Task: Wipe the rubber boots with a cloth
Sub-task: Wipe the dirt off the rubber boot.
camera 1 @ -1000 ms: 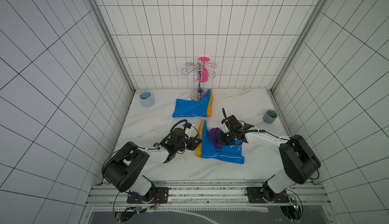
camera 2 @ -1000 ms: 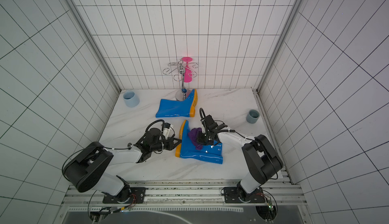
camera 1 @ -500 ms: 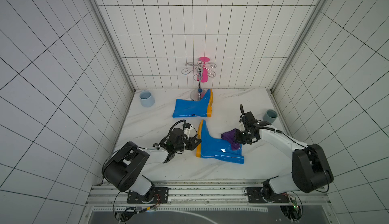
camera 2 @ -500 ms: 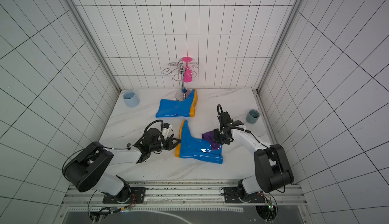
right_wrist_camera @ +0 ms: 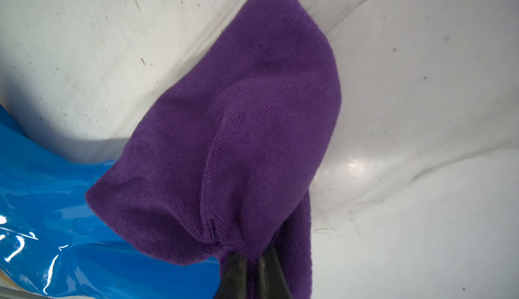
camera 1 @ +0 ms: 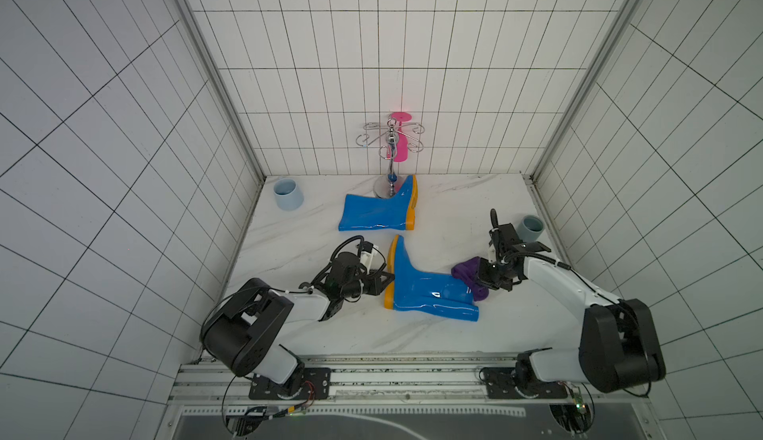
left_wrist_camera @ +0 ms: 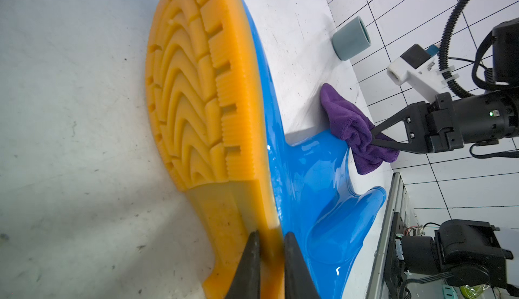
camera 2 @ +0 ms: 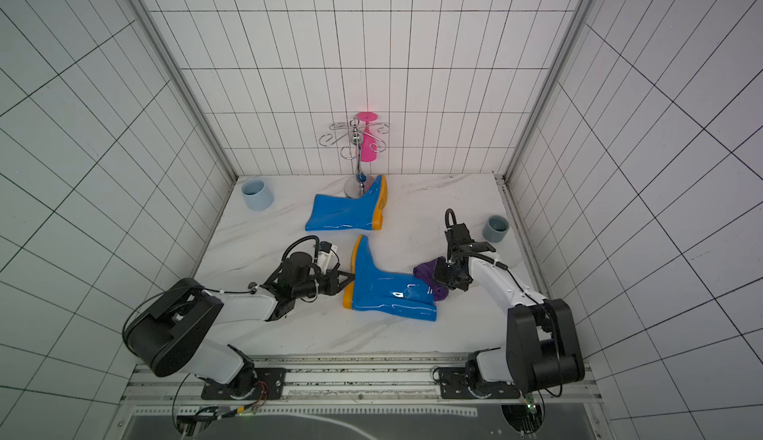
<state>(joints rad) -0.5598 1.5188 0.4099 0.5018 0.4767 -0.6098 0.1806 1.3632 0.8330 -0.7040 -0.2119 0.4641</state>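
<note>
left jaws: nearly closed, pinching the rim of the orange sole (left_wrist_camera: 196, 87) at the arch of the near boot (camera 1: 425, 293). One finger lies on the tread side and one on the blue side.
right jaws: closed tight on a bunched fold of the cloth (right_wrist_camera: 238, 132), with the fingertips buried in the fabric.
cloth: one, dark purple. It hangs out ahead of the right jaws, and its lower part touches the near boot's shaft close to the open end.
near boot: one, lying on its side between the two sets of jaws. The sole is at the left jaws and the open end of the shaft is toward the right jaws.
far boot (camera 1: 377, 213): one, also on its side. It lies beyond the left jaws, away from the arm bases and well apart from both jaws, with its toe beside the foot of the stand (camera 1: 390, 149).
boots counted: two, glossy bright blue, each with an orange sole.
cups: two. The grey-blue cup (camera 1: 531, 228) stands near the right jaws, just past that wrist. The pale-blue cup (camera 1: 287, 194) stands well apart from the left jaws, in the far corner on that arm's side.
stand: one, chrome with curled hooks. It is behind the far boot, farthest from both jaws.
pink glass (camera 1: 399, 144): one, hanging upside down on the stand.
counter (camera 1: 297, 252): one, white and marbled, carrying everything.
</note>
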